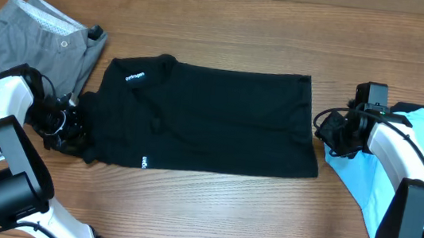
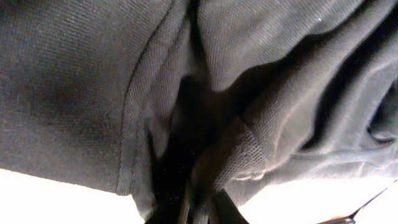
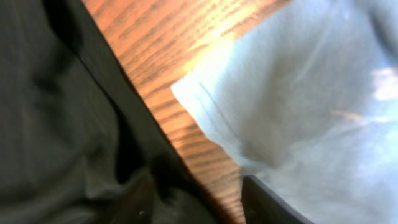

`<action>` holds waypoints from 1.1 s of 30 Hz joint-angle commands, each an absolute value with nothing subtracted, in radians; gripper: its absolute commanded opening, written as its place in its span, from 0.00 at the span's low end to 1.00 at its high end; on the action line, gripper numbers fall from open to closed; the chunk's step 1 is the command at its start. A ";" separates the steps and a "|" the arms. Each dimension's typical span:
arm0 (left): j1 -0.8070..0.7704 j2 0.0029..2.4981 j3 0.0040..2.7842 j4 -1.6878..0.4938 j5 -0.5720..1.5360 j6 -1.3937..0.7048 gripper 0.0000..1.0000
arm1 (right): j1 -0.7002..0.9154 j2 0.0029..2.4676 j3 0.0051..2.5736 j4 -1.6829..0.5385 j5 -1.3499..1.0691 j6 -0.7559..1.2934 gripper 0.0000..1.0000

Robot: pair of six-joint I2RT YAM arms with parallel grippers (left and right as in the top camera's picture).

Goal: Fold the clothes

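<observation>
The black T-shirt [image 1: 212, 119] lies folded into a rectangle at mid-table, its white neck print toward the left. At the shirt's bunched left edge my left gripper [image 1: 75, 127] is shut on a fold of it; in the left wrist view that black fabric [image 2: 261, 74] runs down between the left gripper's [image 2: 202, 208] fingers. Low at the shirt's right edge, my right gripper [image 1: 323, 132] is open. The right wrist view shows the right gripper [image 3: 199, 205] with bare wood and the shirt's hem [image 3: 56, 124] between its jaws, which grip nothing.
Grey buttoned shorts [image 1: 36, 43] lie at the back left, just behind my left arm. A light blue T-shirt [image 1: 350, 171] is spread at the right, under my right arm, and its corner [image 3: 311, 112] lies beside the right finger. Wooden table [image 1: 210, 207] runs along the front.
</observation>
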State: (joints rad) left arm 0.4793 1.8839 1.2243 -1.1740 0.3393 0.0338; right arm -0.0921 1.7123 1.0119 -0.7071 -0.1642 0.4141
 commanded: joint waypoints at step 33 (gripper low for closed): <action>0.197 1.566 1.259 -1.113 0.377 0.052 0.37 | -0.186 1.654 0.912 -1.071 -0.046 0.495 0.24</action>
State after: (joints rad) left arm 0.2470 1.5726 1.2438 -1.1282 0.4183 0.0547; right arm -0.1837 1.6894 0.8898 -1.0599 -0.0956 0.4797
